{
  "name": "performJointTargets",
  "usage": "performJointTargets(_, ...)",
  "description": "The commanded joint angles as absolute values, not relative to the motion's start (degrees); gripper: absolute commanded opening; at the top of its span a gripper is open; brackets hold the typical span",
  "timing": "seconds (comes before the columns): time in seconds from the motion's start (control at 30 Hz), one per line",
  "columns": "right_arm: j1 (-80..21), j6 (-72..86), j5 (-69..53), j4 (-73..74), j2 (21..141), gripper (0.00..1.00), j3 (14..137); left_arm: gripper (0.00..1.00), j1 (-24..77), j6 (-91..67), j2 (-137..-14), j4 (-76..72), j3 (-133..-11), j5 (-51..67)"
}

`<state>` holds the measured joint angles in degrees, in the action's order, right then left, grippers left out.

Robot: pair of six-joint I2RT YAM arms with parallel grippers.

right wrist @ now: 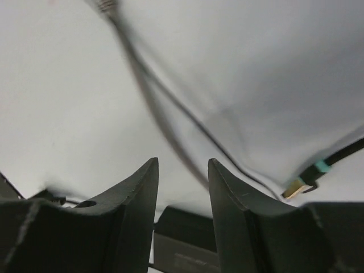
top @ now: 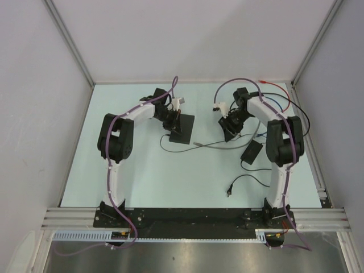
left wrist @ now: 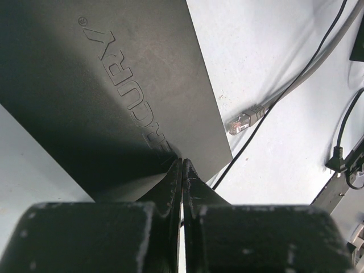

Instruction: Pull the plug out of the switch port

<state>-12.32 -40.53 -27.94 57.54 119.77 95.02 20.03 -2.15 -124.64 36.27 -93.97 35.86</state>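
Black rail [top: 187, 219] spans the near edge; beyond it we see a pale table [top: 142, 182]. Left of centre, our left gripper [left wrist: 182, 164], jaws pressed together, touches the switch [left wrist: 114, 102] at its edge. The grey plug [left wrist: 244, 119] lies loose just beside the switch. Our right gripper [right wrist: 182, 165] stands spread and empty over a cable [right wrist: 165, 131]. Grey walls [top: 34, 85] box in the table.

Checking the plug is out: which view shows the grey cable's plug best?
Left wrist: the plug lies sharp and free beside the switch. The top view shows it tiny; the right wrist, only a blur at its top edge.
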Motion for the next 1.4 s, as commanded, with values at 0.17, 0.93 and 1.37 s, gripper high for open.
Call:
performJointTargets(0.17, -15.20, -52.21, -28.83, 53.18, 111.09, 0.43, 84.03, 0.02, 20.48, -1.93, -125.07, 37.09, -94.31, 31.99)
performJointTargets(0.93, -21.36, -54.05, -17.41, 46.84, 113.82, 0.24, 77.34, 0.02, 20.57, -1.76, -124.80, 36.65, -93.69, 32.17)
performJointTargets(1.37, -18.64, -42.81, -0.62, 34.10, 118.91, 0.30, 82.25, 0.02, 20.48, -1.93, -125.07, 37.09, -95.10, 32.43)
